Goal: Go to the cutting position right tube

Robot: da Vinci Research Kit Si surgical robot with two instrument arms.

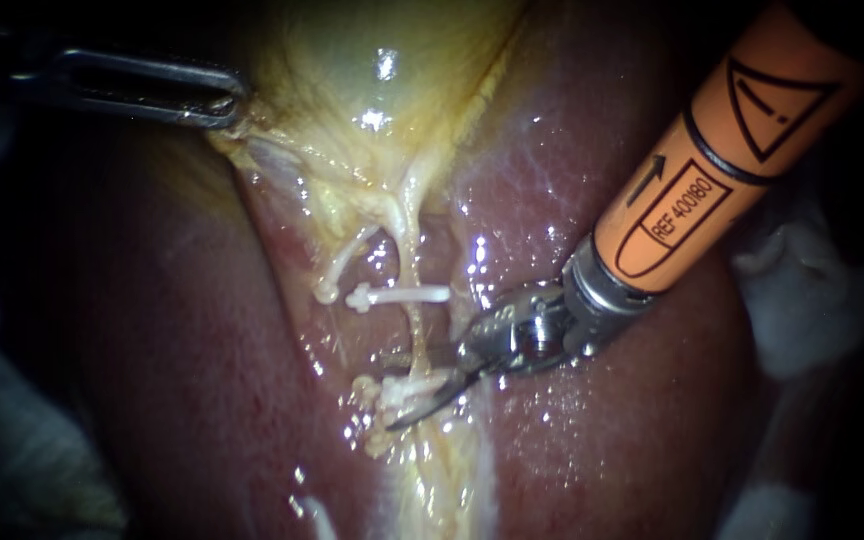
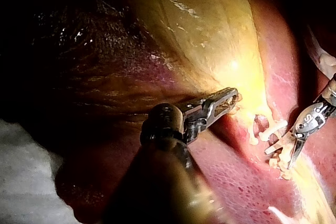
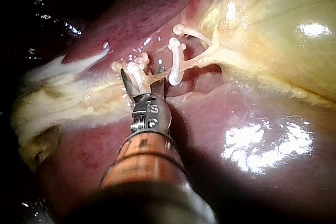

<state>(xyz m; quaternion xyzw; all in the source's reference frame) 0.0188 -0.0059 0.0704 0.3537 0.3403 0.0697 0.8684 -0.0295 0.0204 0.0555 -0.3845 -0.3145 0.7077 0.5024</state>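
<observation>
- While my left instrument [image 1: 230, 100] reaches in from the upper left, its long windowed jaws are closed on the yellow edge of the gallbladder [image 1: 372, 70], gripping it from both sides.
- The gallbladder narrows down to two thin strands that lie over the liver [image 1: 602, 430].
- The right tube [image 1: 415, 325] runs straight down from that neck. An upper clip [image 1: 402, 295] crosses it, and a bunch of lower clips [image 1: 392, 392] sits further along.
- The left tube [image 1: 352, 255] lies just beside it and ends at a third clip [image 1: 327, 292].
- My right instrument [image 1: 402, 388], on an orange shaft, comes in from the upper right. Its jaws are wide open and hold nothing.
- One blade lies across the right tube between the upper clip and the lower clips. The other curves against the lower clips.
- From the right wrist view the blades stand on either side of the tube. I cannot tell whether they touch it.
</observation>
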